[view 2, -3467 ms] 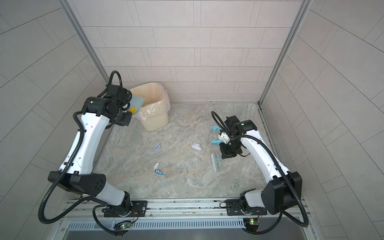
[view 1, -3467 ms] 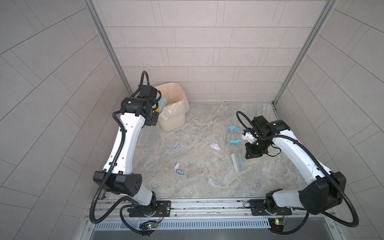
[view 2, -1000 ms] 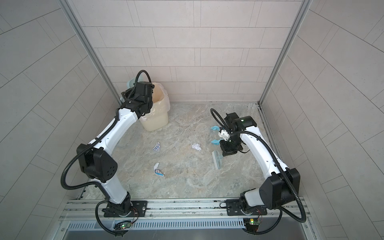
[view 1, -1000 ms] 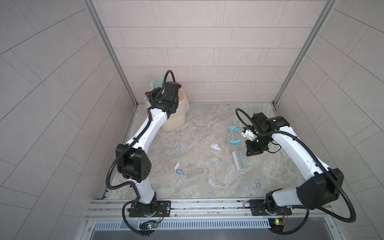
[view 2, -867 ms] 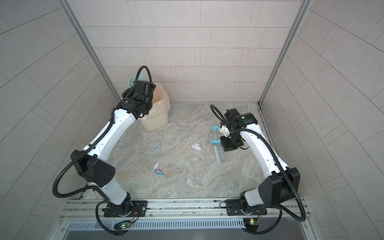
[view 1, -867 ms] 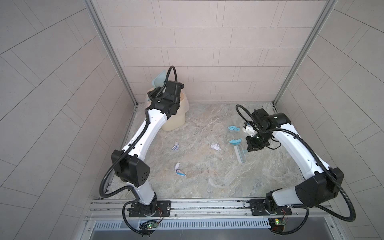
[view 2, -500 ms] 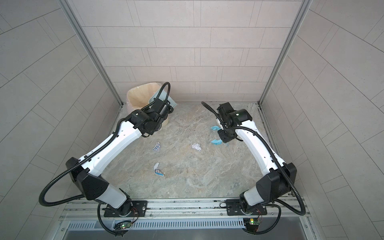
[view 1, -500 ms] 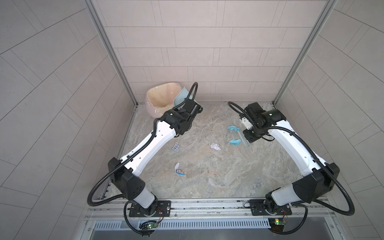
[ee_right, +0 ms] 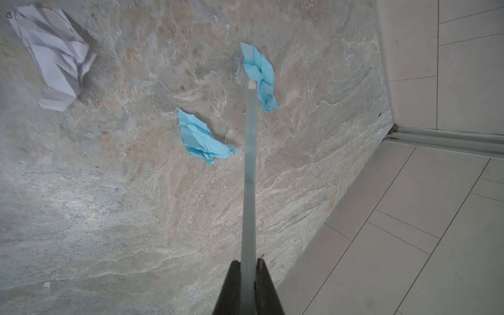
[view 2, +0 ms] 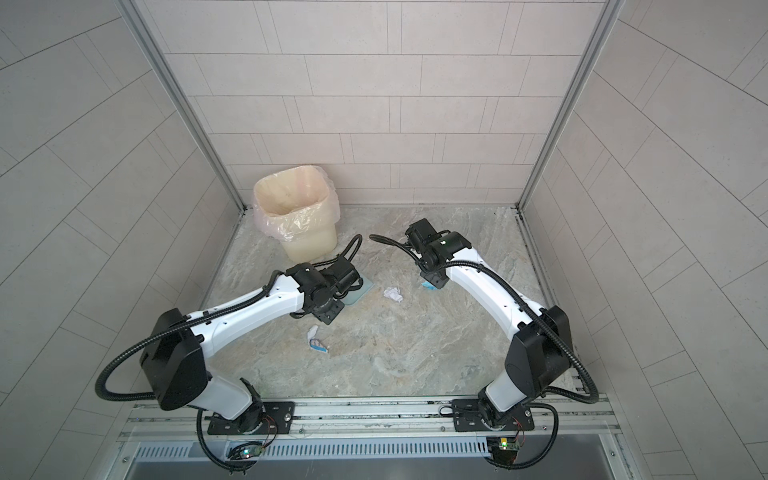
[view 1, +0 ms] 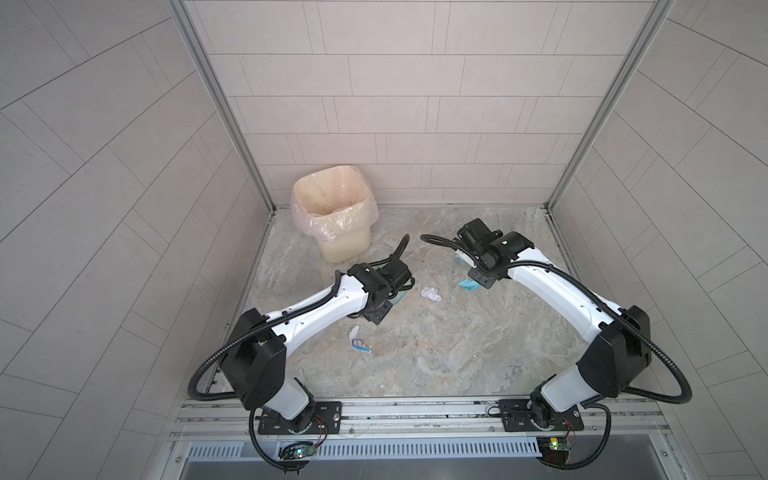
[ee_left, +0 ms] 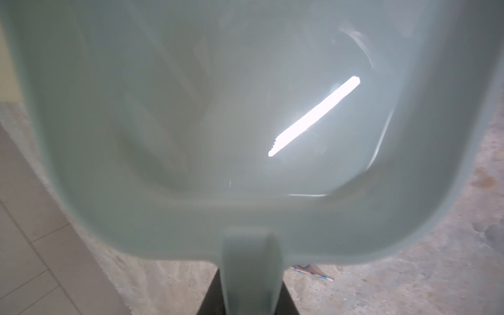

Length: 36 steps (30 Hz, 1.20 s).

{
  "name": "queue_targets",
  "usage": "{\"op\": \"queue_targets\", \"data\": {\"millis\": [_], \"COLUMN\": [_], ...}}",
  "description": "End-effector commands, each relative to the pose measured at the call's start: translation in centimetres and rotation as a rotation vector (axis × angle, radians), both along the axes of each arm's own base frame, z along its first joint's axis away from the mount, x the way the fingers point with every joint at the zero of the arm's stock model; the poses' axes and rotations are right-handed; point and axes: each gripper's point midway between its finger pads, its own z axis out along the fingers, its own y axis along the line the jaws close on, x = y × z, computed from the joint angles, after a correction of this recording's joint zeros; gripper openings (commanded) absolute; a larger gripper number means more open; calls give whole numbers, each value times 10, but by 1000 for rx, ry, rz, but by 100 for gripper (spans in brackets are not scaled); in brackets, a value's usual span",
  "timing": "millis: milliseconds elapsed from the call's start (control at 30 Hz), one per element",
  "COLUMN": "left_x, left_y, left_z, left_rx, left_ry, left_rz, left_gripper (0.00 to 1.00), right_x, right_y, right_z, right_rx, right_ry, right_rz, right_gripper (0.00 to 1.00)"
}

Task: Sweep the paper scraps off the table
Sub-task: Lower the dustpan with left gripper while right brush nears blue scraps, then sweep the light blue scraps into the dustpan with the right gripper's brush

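Arms (view 1: 324, 307) reach low over table (view 1: 457, 353), elbows bent: left gripper (ee_left: 251, 272) clamps dustpan (ee_left: 245, 109), right gripper (ee_right: 248, 266) clamps brush (ee_right: 250, 163) near scraps (ee_right: 201, 139).

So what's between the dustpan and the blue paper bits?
One crumpled white scrap on the table, between dustpan and blue bits; a top view shows it.

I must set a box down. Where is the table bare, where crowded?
Bare: the near half of the table, between the printed scrap and the right arm; also the far strip beside the bin. Crowded: the middle, with the white scrap, blue scraps and dustpan.
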Motion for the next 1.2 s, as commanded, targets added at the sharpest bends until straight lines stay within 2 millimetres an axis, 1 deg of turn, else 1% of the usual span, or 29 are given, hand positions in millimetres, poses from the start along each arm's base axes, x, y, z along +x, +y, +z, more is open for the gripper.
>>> {"op": "queue_targets", "data": {"millis": [0, 200, 300, 433, 600, 733, 867, 933, 1000, 1067, 1167], "left_x": [-13, -34, -41, -48, -54, -59, -64, -66, -68, -70, -74], "left_y": [-18, -25, -24, -22, -23, -24, -24, -25, -27, -31, -39], "left_z": [-2, -17, -21, -24, -29, -35, -40, -42, -43, -45, -49], "left_rx": [-126, -130, -124, -122, -118, -111, -95, -90, -85, -86, -84], "left_ry": [21, 74, 87, 95, 106, 119, 135, 140, 148, 158, 172], "left_rz": [37, 3, -2, 2, -3, -11, -28, -36, -45, -62, -104], "left_gripper": [0, 0, 0, 0, 0, 0, 0, 0, 0, 0, 0], "right_x": [5, 10, 6, -4, -31, -59, -85, -94, -97, -91, -79], "right_y": [-4, 1, 5, 11, 20, 26, 34, 36, 35, 28, 19], "right_z": [-5, -25, -35, -42, -45, -44, -36, -29, -21, -12, -11], "right_rx": [-84, -121, -139, -124, -126, -112, -86, -70, -60, -82, -98], "right_ry": [5, 64, 99, 136, 182, 235, 281, 296, 286, 240, 222], "right_rz": [40, 75, 95, 111, 147, 172, 190, 186, 163, 127, 71], "right_gripper": [0, 0, 0, 0, 0, 0, 0, 0, 0, 0, 0]}}
